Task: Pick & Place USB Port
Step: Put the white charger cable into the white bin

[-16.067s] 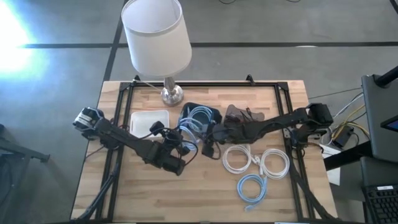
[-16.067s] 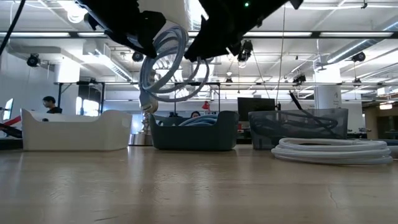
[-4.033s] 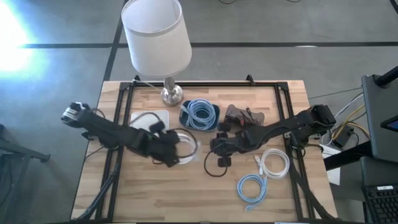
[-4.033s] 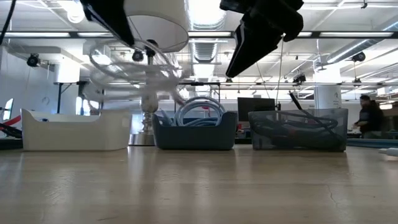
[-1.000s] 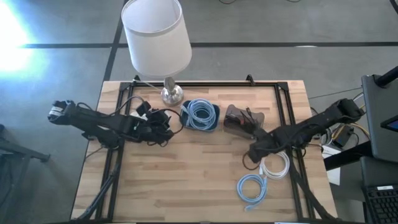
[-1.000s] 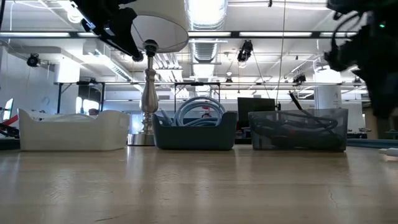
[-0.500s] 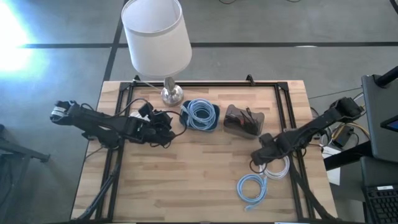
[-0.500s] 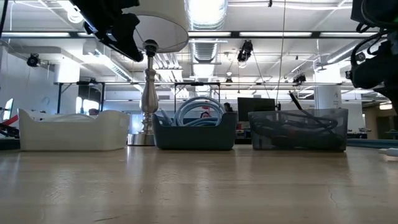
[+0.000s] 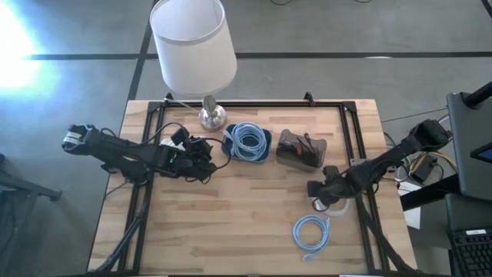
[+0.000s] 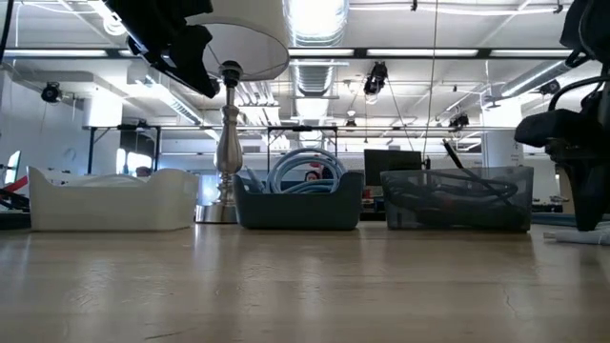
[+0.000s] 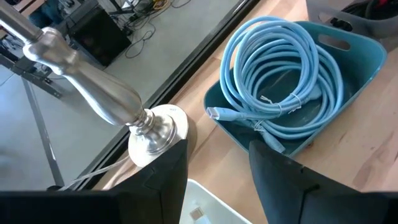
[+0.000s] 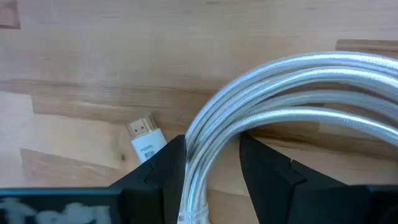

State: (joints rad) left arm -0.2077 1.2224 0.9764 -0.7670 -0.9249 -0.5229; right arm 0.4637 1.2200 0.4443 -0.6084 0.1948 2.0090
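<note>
now | right gripper (image 12: 211,171) low on the worktop (image 9: 231,223), jaws open astride white coiled cable (image 12: 292,93) right of grey bin (image 9: 301,148) | left gripper (image 9: 206,158) beside teal bin (image 9: 247,143), jaws open, empty

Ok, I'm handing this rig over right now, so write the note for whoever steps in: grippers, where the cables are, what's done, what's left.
Right gripper: down on the table's right side, fingers straddling the white cable coil, not clearly clamped.
Left gripper: open, empty, over the white bin near the lamp.
Done: two blue coils sit in the teal bin; dark cables in the grey bin.
Left: the white coil under the right gripper and the blue coil on the table front.
</note>
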